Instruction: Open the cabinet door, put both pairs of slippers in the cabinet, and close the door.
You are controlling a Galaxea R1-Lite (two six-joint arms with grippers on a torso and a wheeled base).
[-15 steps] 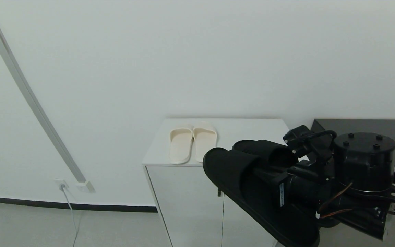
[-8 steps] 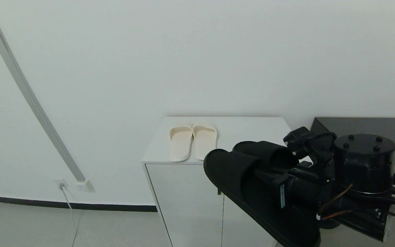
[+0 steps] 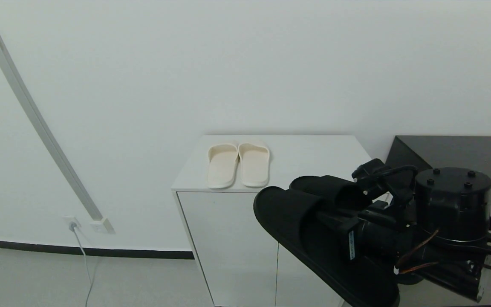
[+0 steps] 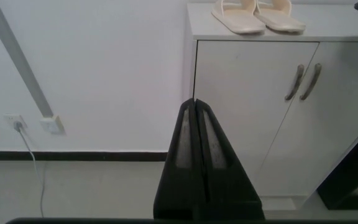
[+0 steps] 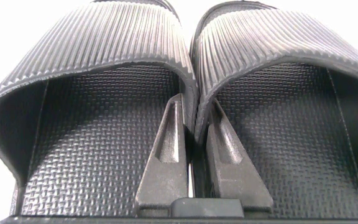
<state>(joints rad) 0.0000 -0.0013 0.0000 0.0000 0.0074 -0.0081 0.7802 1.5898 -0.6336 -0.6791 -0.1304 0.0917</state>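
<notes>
Head view: we see the white two-door cabinet (image 3: 228, 238) shut, so no step is done. The pair of cream foam slippers (image 3: 238, 164) lies on its top, toes far, long axis near-far. The pair of black ribbed rubber slippers (image 3: 309, 213) hangs near right, toes far-left. Left wrist view: the left gripper (image 4: 196, 155) is pressed together and empty. Right wrist view: the right gripper (image 5: 194, 155) pinches the black pair's inner walls.

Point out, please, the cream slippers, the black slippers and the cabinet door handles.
cream slippers (image 3: 222, 168): head view, footbed of the left slipper.
black slippers (image 5: 104, 124): right wrist view, textured footbed.
cabinet door handles (image 4: 294, 82): left wrist view, middle of one handle.
</notes>
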